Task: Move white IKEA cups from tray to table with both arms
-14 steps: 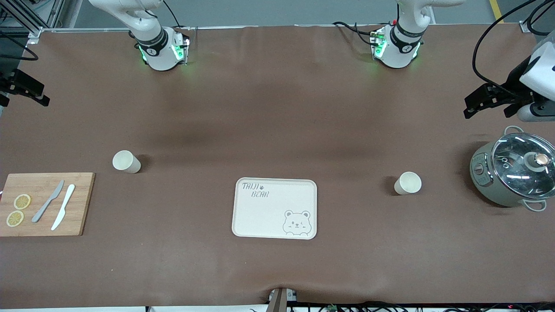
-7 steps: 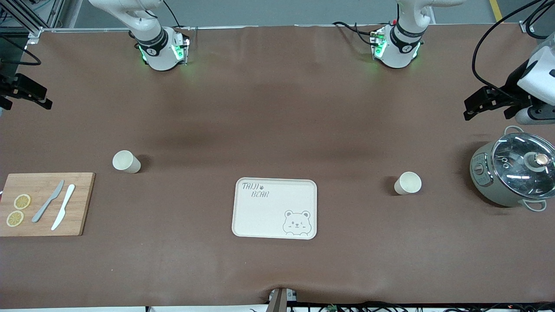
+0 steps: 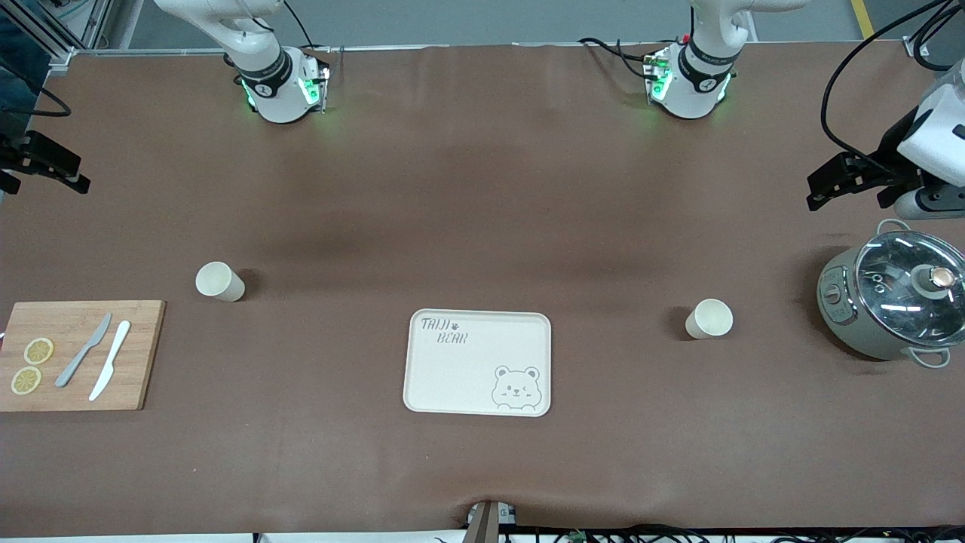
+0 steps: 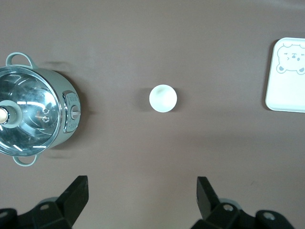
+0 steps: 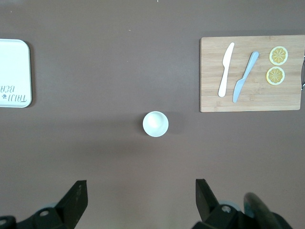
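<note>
In the middle of the brown tabletop (image 3: 482,188) lies the cream tray (image 3: 478,363), and the writing on it begins "TAIJI" in one corner, with a winking bear face drawn in the corner diagonal to it. No other label is readable anywhere, and the cups carry no brand mark.

One white cup (image 3: 709,319) stands upright toward the left arm's end, between the tray and the lidded grey-green pot (image 3: 891,299), well apart from both. The left gripper (image 3: 837,181) hangs over bare tabletop near that end's edge, above the area farther from the front camera than the pot. From the left wrist view, its fingers (image 4: 76,195) are spread wide and empty, and the cup (image 4: 163,98) sits out ahead, centred on the gap between them but clearly apart from them, with the pot (image 4: 33,117) off to one side and the tray's bear corner (image 4: 286,76) at the other.

The other white cup (image 3: 219,281) stands upright toward the right arm's end, just beside the far corner of the wooden cutting board (image 3: 79,354), not touching it. The board carries a grey knife (image 3: 84,350), a white knife (image 3: 110,360) and two lemon slices (image 3: 32,365). The right gripper (image 3: 45,162) hangs over that end's edge. Its fingers (image 5: 76,198) are released too, wide and holding nothing, and the cup (image 5: 155,124) lies ahead in line with the gap, not touching.
</note>
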`<action>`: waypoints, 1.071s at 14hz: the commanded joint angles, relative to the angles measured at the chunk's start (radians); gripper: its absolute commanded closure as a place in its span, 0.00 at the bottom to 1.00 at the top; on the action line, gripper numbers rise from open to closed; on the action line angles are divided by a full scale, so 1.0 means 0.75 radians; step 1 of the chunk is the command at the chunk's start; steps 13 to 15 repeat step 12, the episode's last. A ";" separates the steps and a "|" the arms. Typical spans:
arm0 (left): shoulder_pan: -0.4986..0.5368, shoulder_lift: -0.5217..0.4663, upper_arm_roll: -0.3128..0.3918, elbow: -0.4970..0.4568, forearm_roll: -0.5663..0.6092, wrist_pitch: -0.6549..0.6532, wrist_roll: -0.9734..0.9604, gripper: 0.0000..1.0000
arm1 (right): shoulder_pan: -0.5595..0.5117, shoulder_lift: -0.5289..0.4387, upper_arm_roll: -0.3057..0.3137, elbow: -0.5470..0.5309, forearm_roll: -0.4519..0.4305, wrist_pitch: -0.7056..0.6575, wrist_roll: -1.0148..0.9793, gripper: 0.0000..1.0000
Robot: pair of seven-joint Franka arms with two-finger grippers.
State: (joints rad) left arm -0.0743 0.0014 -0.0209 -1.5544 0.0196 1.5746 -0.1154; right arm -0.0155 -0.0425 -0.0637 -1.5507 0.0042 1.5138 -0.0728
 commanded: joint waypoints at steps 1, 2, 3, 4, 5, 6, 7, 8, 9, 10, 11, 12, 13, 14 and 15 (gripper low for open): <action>-0.001 0.008 -0.007 0.023 0.035 -0.019 -0.002 0.00 | -0.016 0.014 0.009 0.022 0.001 -0.002 -0.001 0.00; 0.001 0.008 -0.007 0.023 0.035 -0.021 -0.002 0.00 | -0.014 0.014 0.009 0.022 -0.001 -0.004 -0.001 0.00; 0.001 0.008 -0.007 0.023 0.035 -0.021 -0.002 0.00 | -0.016 0.014 0.009 0.022 0.001 -0.004 0.001 0.00; 0.001 0.008 -0.007 0.023 0.035 -0.021 -0.002 0.00 | -0.018 0.014 0.009 0.024 0.007 -0.004 0.003 0.00; -0.001 0.008 -0.007 0.021 0.035 -0.021 -0.002 0.00 | -0.018 0.016 0.009 0.022 0.005 -0.002 0.003 0.00; -0.003 0.008 -0.007 0.021 0.035 -0.021 -0.002 0.00 | -0.020 0.020 0.009 0.022 -0.001 -0.002 0.001 0.00; -0.003 0.008 -0.007 0.021 0.037 -0.023 -0.004 0.00 | -0.020 0.020 0.009 0.022 -0.003 -0.004 0.001 0.00; -0.001 0.008 -0.007 0.021 0.035 -0.023 -0.004 0.00 | -0.020 0.020 0.009 0.022 -0.004 -0.002 0.001 0.00; -0.001 0.010 -0.007 0.021 0.035 -0.023 -0.004 0.00 | -0.020 0.020 0.009 0.022 -0.004 -0.004 0.001 0.00; -0.001 0.008 -0.007 0.021 0.035 -0.023 -0.004 0.00 | -0.020 0.022 0.009 0.024 -0.004 -0.004 0.001 0.00; -0.001 0.008 -0.007 0.021 0.035 -0.023 -0.004 0.00 | -0.020 0.028 0.009 0.024 -0.006 -0.004 -0.003 0.00; 0.001 0.008 -0.007 0.021 0.035 -0.023 -0.004 0.00 | -0.020 0.032 0.009 0.024 -0.006 -0.004 -0.003 0.00; 0.001 0.008 -0.007 0.021 0.035 -0.023 -0.004 0.00 | -0.020 0.032 0.009 0.024 -0.006 -0.004 -0.003 0.00; 0.001 0.008 -0.007 0.021 0.035 -0.023 -0.004 0.00 | -0.020 0.032 0.009 0.024 -0.006 -0.004 -0.003 0.00; 0.001 0.008 -0.007 0.021 0.035 -0.023 -0.004 0.00 | -0.020 0.032 0.009 0.024 -0.006 -0.004 -0.003 0.00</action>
